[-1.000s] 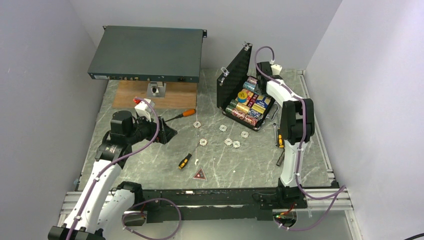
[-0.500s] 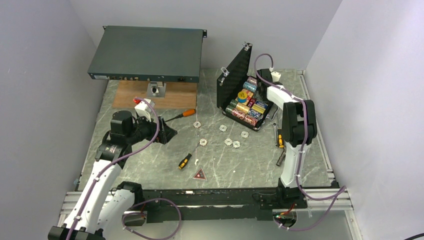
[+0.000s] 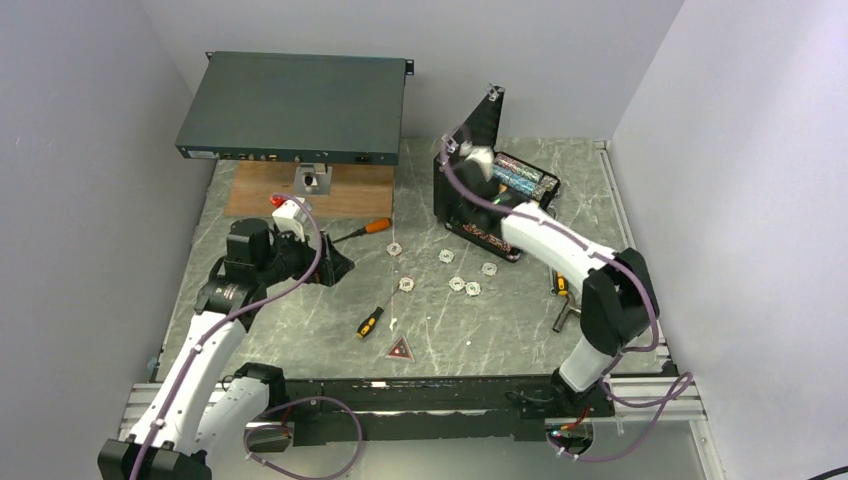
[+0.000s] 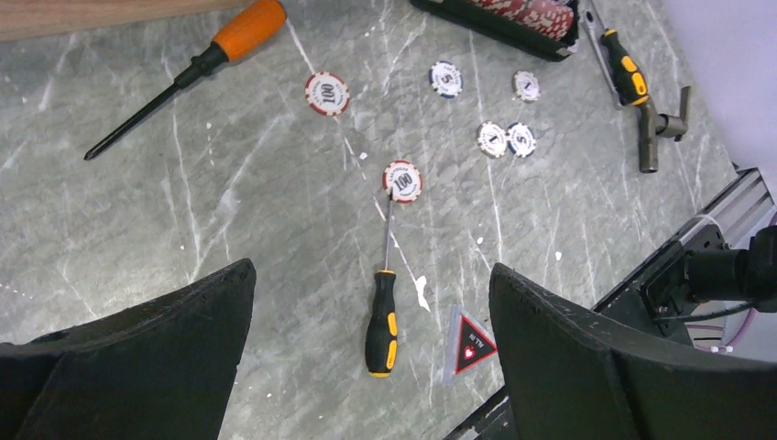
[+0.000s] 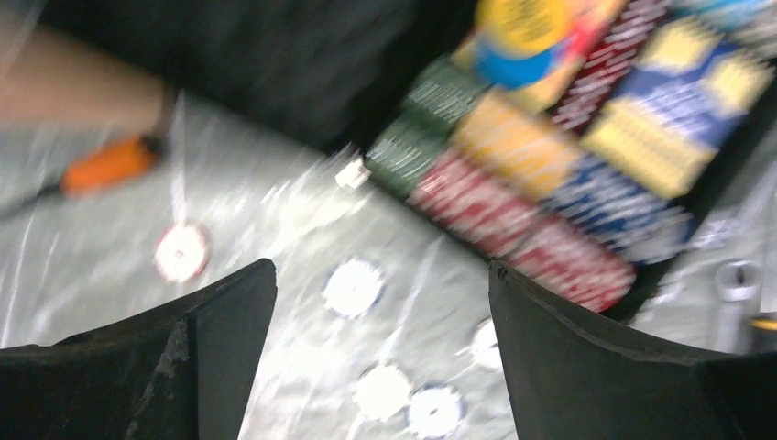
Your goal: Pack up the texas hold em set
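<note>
The black case (image 3: 452, 205) lies open at the back right with its lid (image 3: 478, 135) upright. Its chip rows (image 5: 513, 170) and the blue-yellow card box (image 5: 683, 105) show blurred in the right wrist view. Several loose chips (image 3: 456, 284) lie on the table in front of it. The red triangular token (image 3: 401, 349) sits near the front edge. My right gripper (image 5: 382, 268) hangs open and empty above loose chips (image 5: 355, 286) beside the case, its arm (image 3: 545, 238) crossing the case. My left gripper (image 3: 335, 266) is open and empty over the table, with chips (image 4: 402, 181) and the token (image 4: 469, 346) below.
A dark-green rack unit (image 3: 295, 105) stands at the back left over a wooden board (image 3: 262, 190). An orange-handled screwdriver (image 3: 365, 228) and a black-and-yellow one (image 3: 371, 321) lie mid-table. Three more tools (image 3: 561, 300) lie right of the chips.
My right arm has swung from the case's right side leftward across it, and its jaws have spread wider. The left arm has hardly moved.
</note>
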### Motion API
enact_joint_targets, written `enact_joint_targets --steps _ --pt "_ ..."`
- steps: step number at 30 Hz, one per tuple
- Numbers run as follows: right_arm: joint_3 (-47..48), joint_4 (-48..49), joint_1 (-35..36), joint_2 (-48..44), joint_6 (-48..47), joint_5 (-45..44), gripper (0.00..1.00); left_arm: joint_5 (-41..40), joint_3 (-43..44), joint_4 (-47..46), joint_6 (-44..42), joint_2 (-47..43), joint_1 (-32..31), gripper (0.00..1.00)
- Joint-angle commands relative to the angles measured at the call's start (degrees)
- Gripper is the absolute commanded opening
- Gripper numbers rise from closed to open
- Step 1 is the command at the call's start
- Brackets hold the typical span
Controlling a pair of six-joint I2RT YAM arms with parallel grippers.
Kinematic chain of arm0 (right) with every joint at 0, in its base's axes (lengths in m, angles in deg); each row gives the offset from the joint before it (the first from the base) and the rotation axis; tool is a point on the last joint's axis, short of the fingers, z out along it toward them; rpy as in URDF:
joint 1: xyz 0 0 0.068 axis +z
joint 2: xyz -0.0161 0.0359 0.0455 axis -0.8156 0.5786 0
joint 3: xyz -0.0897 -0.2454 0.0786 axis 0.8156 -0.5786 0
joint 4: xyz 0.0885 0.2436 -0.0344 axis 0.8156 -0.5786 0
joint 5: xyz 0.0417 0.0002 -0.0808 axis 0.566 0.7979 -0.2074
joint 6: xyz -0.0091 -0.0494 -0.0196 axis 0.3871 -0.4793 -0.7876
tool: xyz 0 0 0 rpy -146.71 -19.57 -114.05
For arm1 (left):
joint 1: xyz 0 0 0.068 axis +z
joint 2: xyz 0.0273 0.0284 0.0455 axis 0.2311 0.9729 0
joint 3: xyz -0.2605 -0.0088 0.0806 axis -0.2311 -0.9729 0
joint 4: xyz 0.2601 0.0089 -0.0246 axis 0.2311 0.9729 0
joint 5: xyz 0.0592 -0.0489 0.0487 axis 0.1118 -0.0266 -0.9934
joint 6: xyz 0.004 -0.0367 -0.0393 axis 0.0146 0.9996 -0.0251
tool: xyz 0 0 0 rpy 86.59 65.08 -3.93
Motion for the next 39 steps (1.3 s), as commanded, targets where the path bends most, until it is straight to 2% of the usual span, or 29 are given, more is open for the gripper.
enact_joint_targets --steps 1,5,8,13,18,21,26,33,39 --pt "-9.3 0.6 10.8 -3.4 4.1 -0.1 0.88 -2.2 1.8 0.8 -1.1 2.4 -0.3 0.99" --pt "-21.1 9.4 17.2 -8.5 3.2 12.8 0.87 -2.9 2.5 1.9 -1.1 5.2 -0.3 0.99" --pt "-26.3 13.5 23.2 -10.3 0.9 18.3 0.88 -3.3 2.8 2.8 -1.1 6.7 -0.3 0.99" --pt "-26.6 11.8 33.5 -10.8 -4.7 18.1 0.90 -2.7 3.8 3.3 -0.9 8.4 0.4 0.99" --pt "-22.3 9.1 35.3 -7.8 -6.5 22.5 0.91 -5.2 3.9 4.6 -1.5 8.1 0.7 0.99" --pt "-18.6 5.0 36.9 -5.0 -1.5 17.4 0.96 -6.3 3.9 4.9 -1.6 7.2 0.8 0.99" --pt "-8.7 -10.5 37.5 3.7 13.6 13.0 0.95 -7.4 4.1 5.4 -1.5 6.9 0.8 0.99" --pt "-2.3 -20.2 42.3 9.9 17.3 7.6 0.95 -6.2 4.1 5.0 -0.8 6.3 1.1 0.99" --pt "-1.5 -21.7 42.9 10.5 20.9 6.7 0.94 -5.4 3.9 5.1 -0.3 5.6 1.1 0.99"
